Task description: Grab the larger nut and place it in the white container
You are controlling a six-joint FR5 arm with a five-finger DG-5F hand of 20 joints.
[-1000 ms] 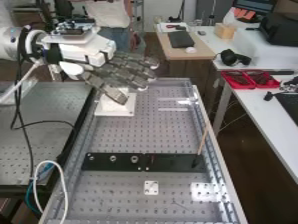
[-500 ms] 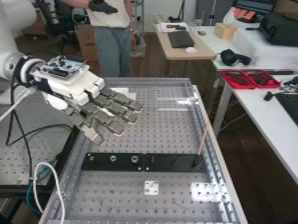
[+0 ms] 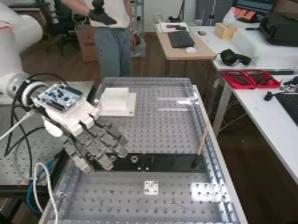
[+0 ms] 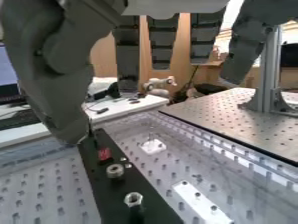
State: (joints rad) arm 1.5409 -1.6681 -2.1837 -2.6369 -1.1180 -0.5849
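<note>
Shifted toward six o'clock, hand (image 3: pixel 86 131) hangs above bar (image 3: pixel 169 163), fingers released; larger nut (image 4: pixel 133 199) stands thereon, container (image 3: pixel 115 99) at hand's one o'clock.

A bearing (image 3: pixel 134 159) is seated on the black bar (image 3: pixel 166 162); a thin stick (image 3: pixel 203 142) is tilted at its right end. A white plate (image 3: pixel 151 184) is located nearer. Red trays (image 3: pixel 238 86) are placed at far right.
</note>
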